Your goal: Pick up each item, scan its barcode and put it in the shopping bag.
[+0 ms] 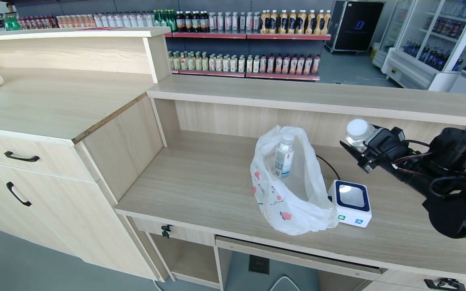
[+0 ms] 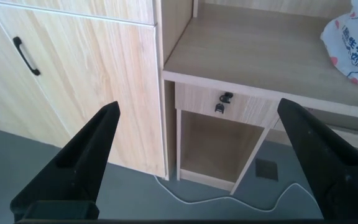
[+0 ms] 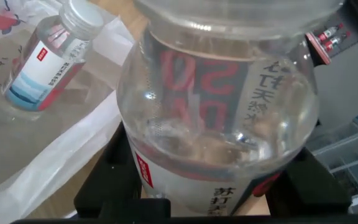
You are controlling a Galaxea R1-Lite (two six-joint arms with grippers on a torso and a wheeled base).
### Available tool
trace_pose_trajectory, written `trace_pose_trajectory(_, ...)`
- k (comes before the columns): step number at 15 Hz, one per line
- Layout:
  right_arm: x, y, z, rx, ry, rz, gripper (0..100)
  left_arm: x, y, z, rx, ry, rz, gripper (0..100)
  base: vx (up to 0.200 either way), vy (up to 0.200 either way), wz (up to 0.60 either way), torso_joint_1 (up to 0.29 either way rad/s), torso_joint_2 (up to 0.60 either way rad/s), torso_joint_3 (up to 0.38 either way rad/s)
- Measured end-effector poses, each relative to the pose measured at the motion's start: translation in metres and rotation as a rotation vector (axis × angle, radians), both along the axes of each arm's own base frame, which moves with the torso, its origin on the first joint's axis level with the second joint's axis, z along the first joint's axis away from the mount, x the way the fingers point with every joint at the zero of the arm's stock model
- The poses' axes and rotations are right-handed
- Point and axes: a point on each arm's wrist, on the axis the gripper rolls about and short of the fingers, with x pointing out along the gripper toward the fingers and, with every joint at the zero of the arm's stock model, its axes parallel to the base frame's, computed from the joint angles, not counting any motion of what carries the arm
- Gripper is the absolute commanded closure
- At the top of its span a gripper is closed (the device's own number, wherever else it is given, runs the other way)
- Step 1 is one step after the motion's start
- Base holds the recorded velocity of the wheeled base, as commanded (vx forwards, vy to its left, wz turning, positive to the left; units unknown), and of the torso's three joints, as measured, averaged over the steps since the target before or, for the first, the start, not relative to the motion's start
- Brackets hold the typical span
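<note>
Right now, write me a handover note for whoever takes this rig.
Left gripper: open, empty, raised, facing the cabinet.
Right gripper: shut on a clear bottle, held above the counter near the scanner.
Done: one small bottle stands in the shopping bag, beside the scanner.
Left: I cannot tell if the held bottle was scanned; scan it if needed, then bag it.
</note>
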Motion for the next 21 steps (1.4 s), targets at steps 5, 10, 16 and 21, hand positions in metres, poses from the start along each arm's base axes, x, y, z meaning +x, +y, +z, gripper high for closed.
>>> trace_pose_trajectory(5, 0.008, -0.005, -0.018, -0.014, 0.006, 0.043, 100, 0.0, 0.0, 0.0, 0.0, 0.0, 0.001, 0, 0.0, 0.0, 0.0, 0.0, 0.0, 0.0)
trace_pose_trajectory(10, 0.013, -0.018, -0.032, -0.052, 0.018, 0.089, 100, 0.0, 0.0, 0.0, 0.0, 0.0, 0.0, 0, 0.0, 0.0, 0.0, 0.0, 0.0, 0.0)
trace_pose_trajectory(16, 0.018, -0.016, -0.045, -0.101, -0.001, 0.17, 100, 0.0, 0.0, 0.0, 0.0, 0.0, 0.001, 0, 0.0, 0.0, 0.0, 0.0, 0.0, 0.0)
trace_pose_trajectory(21, 0.021, -0.016, -0.052, -0.122, 0.002, 0.195, 100, 0.0, 0.0, 0.0, 0.0, 0.0, 0.0, 0, 0.0, 0.0, 0.0, 0.0, 0.0, 0.0)
